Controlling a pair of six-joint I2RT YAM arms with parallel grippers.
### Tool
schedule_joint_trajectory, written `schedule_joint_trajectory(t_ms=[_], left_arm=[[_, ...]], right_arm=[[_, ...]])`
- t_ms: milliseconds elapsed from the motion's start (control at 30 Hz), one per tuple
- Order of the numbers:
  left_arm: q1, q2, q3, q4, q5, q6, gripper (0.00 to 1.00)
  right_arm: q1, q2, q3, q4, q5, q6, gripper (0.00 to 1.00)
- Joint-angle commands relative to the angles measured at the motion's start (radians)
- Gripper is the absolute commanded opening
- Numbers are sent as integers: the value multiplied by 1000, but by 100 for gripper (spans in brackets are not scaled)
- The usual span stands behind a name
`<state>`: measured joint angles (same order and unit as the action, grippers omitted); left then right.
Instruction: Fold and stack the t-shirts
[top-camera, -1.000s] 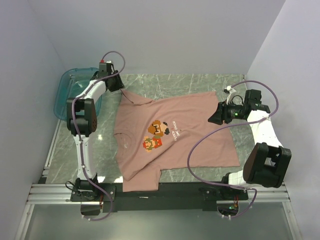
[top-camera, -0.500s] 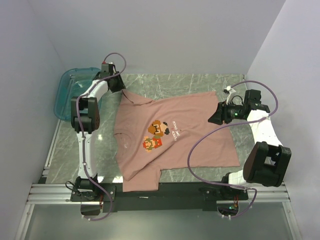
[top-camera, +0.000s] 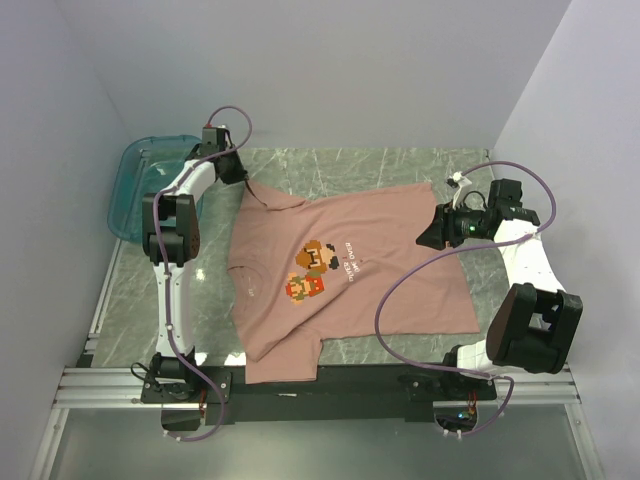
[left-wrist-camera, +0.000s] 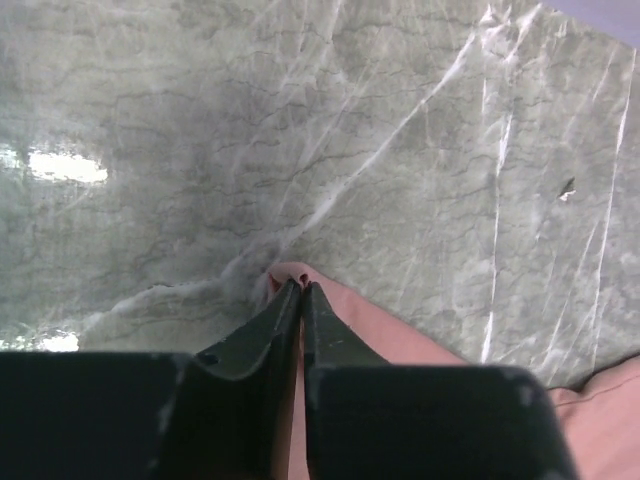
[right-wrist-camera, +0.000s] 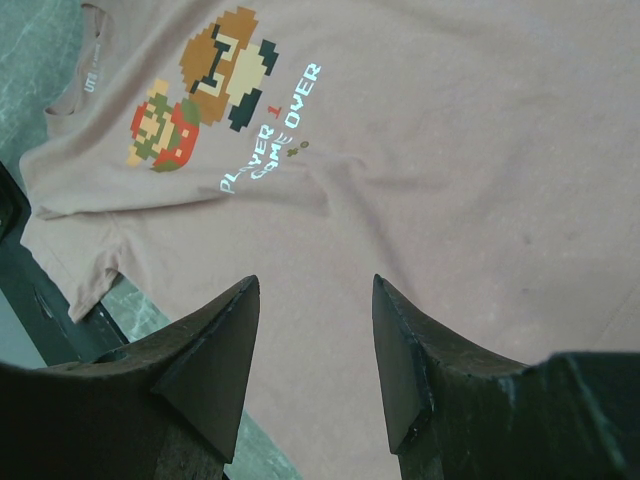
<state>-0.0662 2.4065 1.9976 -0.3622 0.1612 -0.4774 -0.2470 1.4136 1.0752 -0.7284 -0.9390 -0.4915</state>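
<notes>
Though flat, t-shirt (top-camera: 400, 270) sleeve tip inside clamped left jaws, body beneath parted, empty right jaws.

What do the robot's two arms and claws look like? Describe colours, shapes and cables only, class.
The left arm and right arm have slim white links joined by bulky black joint housings. A purple cable loops loosely along each. The left claw and right claw are matte black, each with two wedge-shaped fingers tapering to points.

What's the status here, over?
Left gripper shut on sleeve corner of dusty-pink cotton t-shirt. Right gripper open over it. Shirt flat, unfolded. Teal plastic tray off left, not obstructing.
</notes>
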Motion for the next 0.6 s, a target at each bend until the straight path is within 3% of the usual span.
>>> schedule_joint_trajectory(t_ms=[0, 100, 133, 233, 567], left_arm=[[3, -37, 3, 34, 49, 0, 6], [9, -47, -13, 42, 57, -15, 9], [14, -50, -16, 51, 69, -26, 17], [38, -40, -16, 74, 136, -95, 25], [89, 37, 12, 218, 313, -334, 23]], right_arm=[[-8, 8, 34, -2, -7, -9, 56], [-8, 7, 34, -3, -9, -9, 56], [-8, 5, 34, -3, -11, -9, 56], [-8, 5, 34, -5, -12, -10, 56], [-8, 10, 37, -6, -9, -13, 56]])
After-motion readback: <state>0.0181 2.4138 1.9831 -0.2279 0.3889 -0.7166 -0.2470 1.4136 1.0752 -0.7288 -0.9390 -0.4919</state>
